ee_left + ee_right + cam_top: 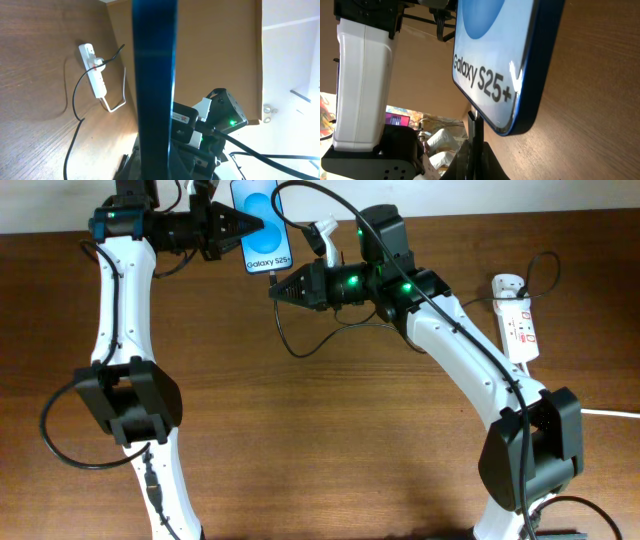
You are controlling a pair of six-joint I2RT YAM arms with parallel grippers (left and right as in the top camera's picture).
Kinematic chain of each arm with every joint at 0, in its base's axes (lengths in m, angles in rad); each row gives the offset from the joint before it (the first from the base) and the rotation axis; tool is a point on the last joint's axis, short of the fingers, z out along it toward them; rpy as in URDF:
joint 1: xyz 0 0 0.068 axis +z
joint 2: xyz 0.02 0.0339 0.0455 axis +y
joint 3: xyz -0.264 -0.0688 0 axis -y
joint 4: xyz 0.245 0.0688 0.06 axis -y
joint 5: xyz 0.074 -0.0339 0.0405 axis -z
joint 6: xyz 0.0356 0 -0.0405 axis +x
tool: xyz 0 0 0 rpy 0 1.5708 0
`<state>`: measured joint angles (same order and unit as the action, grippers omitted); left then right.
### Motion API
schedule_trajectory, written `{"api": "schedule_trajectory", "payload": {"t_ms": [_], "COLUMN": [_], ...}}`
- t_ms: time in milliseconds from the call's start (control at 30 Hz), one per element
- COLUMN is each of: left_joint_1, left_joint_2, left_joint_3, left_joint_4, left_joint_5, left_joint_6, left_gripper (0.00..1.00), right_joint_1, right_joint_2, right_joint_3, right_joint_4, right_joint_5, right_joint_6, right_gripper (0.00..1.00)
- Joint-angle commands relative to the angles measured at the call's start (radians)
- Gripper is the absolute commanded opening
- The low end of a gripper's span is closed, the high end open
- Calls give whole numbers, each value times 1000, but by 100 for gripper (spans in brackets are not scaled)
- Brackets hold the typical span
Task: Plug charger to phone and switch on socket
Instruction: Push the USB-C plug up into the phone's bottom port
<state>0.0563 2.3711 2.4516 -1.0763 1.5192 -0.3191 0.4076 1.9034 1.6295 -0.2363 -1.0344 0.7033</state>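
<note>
Brown worktop (300, 450); overhead, the left arm stretches to 12 o'clock, left hand (228, 228) clamped on the phone (262, 220). The right arm reaches toward 9 o'clock, right hand (277, 290) pinched shut on the charger (272, 278) just below the phone; socket (517, 320) at 3 o'clock. Left wrist: phone (155, 75) edge-on in the grip. Right wrist: charger (475, 125) tip at the phone's (495, 60) bottom edge.

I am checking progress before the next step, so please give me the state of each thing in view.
phone: screen lit, gripped by the left claw.
charger: tip gripped by the right claw, at the phone's lower edge; fully inserted or not, cannot tell.
socket: lying flat on the table, charger plugged into it; switch too small to read.
</note>
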Motion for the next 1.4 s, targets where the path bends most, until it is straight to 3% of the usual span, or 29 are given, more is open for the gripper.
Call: {"api": "schedule_trajectory", "payload": {"t_ms": [0,633,767,1367], "left_joint_1": [-3,-17,4,-2], "left_joint_2": [-28,-28,-28,-28], "left_joint_3": [18,18,18,18], "left_joint_4": [-2,11,97,66], "left_joint_5": [55,55,55,55], "left_joint_6": [-10,-17,-18,-24], "left_gripper": [0,0,0,0], "right_joint_1": [6,16,16,3], "right_joint_2": [14,14,14,15], "right_joint_3": [-3,-3,-3,-3], "right_joint_4": [-2,-6,-6,-2], "right_joint_5": [19,24,-32,-1], "right_joint_6": [-6,9,9,9], "right_gripper": [5,4,4,4]}}
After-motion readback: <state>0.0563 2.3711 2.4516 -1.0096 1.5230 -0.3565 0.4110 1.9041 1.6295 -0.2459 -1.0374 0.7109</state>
